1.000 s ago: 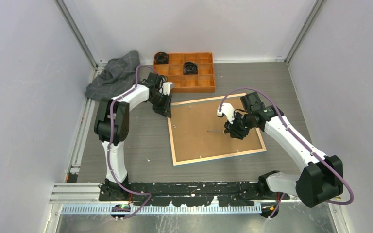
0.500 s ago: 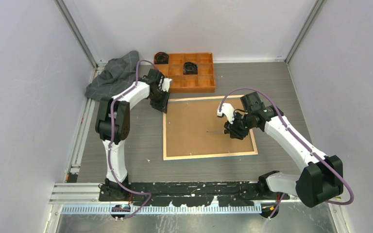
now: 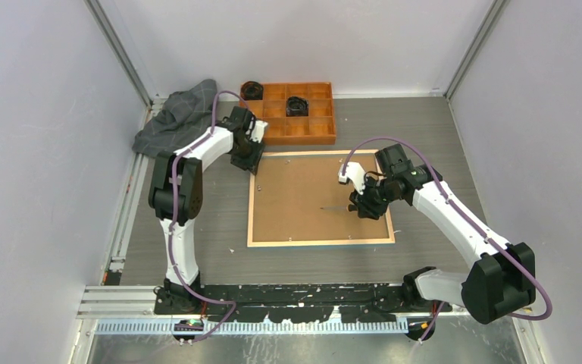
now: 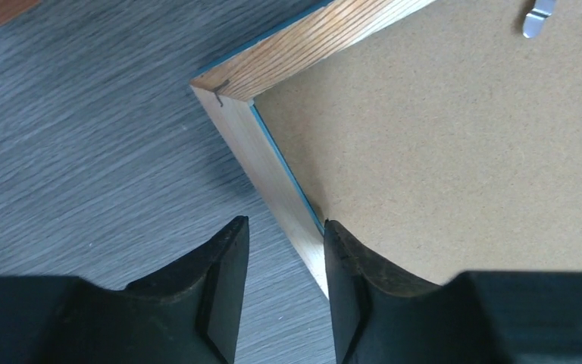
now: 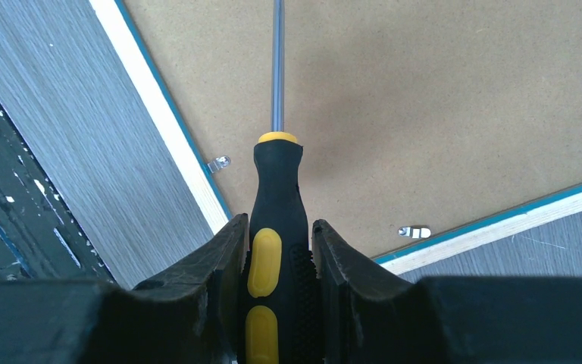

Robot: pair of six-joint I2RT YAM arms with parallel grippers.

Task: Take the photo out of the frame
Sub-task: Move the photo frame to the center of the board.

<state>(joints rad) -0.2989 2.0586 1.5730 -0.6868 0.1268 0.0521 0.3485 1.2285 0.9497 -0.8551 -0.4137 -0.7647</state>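
Observation:
The frame (image 3: 251, 212) lies face down mid-table, its light wood rim and a thin blue edge around the brown backing board (image 3: 303, 201). The photo is hidden beneath the board. My left gripper (image 3: 251, 165) is at the frame's far left corner. In the left wrist view its jaws (image 4: 284, 224) stand open astride the rim (image 4: 273, 163), the left finger clear of the wood. My right gripper (image 3: 360, 205) hovers over the board's right side, shut on a black and yellow screwdriver (image 5: 276, 197). The screwdriver's shaft (image 3: 333, 206) points left across the board.
Small metal tabs (image 5: 220, 162) (image 5: 414, 232) (image 4: 538, 17) sit along the board's edges. An orange compartment tray (image 3: 332, 114) with a black round part (image 3: 297, 105) stands just behind the frame. A grey cloth (image 3: 178, 117) lies at the back left. Walls close in on both sides.
The frame has swung and slid left until it lies square to the table. My left gripper has opened at the far left corner. The right gripper has stayed put with the screwdriver.

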